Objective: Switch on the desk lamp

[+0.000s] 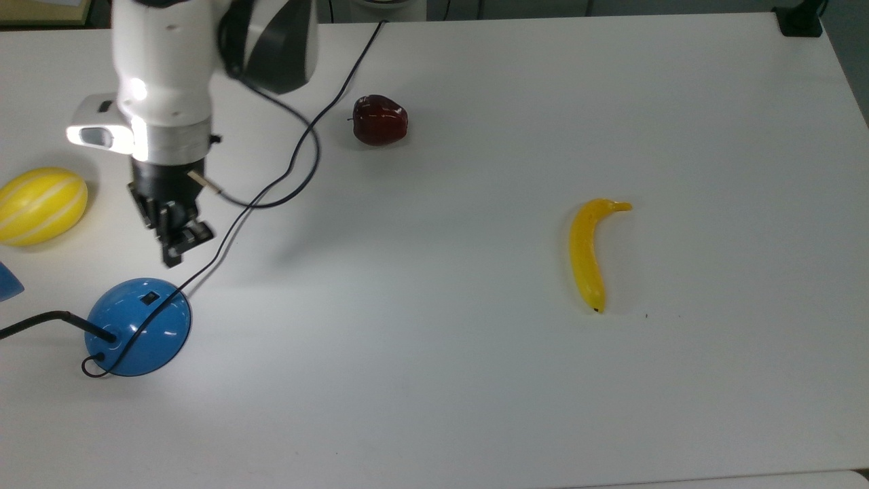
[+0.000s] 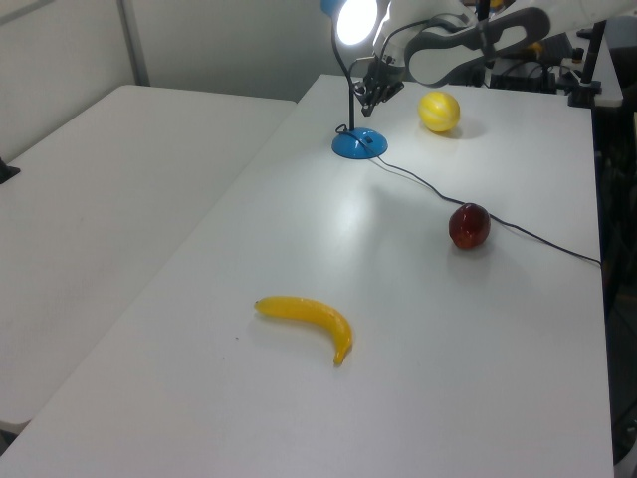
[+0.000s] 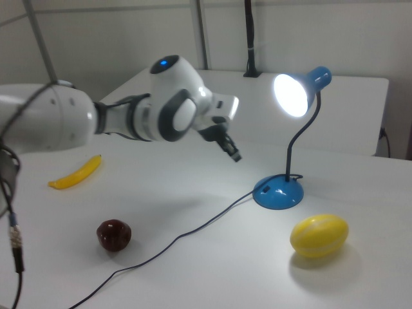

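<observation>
The desk lamp has a glossy blue dome base (image 1: pixel 139 327) at the top view's lower left, with a small black switch (image 1: pixel 149 297) uncovered on top. Its black neck (image 3: pixel 301 132) rises to the blue cone shade (image 3: pixel 302 89), which glows bright white, as it also does in the left view (image 2: pixel 356 18). My gripper (image 1: pixel 179 246) hangs in the air above and just behind the base (image 2: pixel 359 144), apart from it, shut and holding nothing. The right view has the gripper (image 3: pixel 235 155) up and to the left of the base (image 3: pixel 279 192).
A yellow striped melon (image 1: pixel 41 205) lies near the lamp. A dark red apple (image 1: pixel 379 120) sits beside the thin black cord (image 1: pixel 326 109) crossing the table. A banana (image 1: pixel 589 251) lies far off on the top view's right.
</observation>
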Robot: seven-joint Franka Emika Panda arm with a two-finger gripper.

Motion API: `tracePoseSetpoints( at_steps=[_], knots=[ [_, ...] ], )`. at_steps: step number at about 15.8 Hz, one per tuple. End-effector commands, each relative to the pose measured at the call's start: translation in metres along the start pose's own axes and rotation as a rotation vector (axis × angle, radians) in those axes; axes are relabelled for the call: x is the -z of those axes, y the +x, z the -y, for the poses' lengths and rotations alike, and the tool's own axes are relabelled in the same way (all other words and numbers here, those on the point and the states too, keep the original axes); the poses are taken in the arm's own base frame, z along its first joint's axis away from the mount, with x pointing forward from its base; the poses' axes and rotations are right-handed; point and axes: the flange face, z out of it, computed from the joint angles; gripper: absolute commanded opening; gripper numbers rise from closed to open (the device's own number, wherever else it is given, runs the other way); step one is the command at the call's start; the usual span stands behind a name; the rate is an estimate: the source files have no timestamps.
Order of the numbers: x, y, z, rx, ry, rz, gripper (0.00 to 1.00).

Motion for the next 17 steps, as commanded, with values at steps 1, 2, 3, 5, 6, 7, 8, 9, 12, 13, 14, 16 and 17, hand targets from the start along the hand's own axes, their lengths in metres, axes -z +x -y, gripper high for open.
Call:
tracePoseSetpoints(
  at_steps=[1,2,3,5,6,7,8,9,12,13,14,16,17],
  knots=[
    [0.073,-0.068,0.004,0.182,-0.024,0.132,0.07],
    [0.089,-0.078,0.006,0.223,-0.035,0.175,0.13],
    [0.107,-0.088,0.008,0.275,-0.038,0.221,0.21],
    [0.144,-0.111,0.010,0.408,-0.033,0.321,0.45],
    [0.161,-0.122,0.009,0.467,-0.020,0.366,0.60],
    [0.176,-0.129,0.006,0.511,-0.009,0.404,0.77],
    [0.190,-0.136,0.004,0.558,-0.003,0.439,0.96],
    [0.201,-0.142,0.002,0.596,-0.006,0.477,1.00],
    [0.221,-0.144,-0.005,0.657,0.016,0.508,1.00],
    [0.222,-0.141,-0.008,0.674,0.038,0.512,1.00],
    [0.223,-0.138,-0.011,0.677,0.046,0.513,1.00],
    [0.233,-0.125,-0.022,0.660,0.039,0.529,1.00],
    [0.237,-0.119,-0.025,0.661,0.039,0.533,1.00]
  ],
)
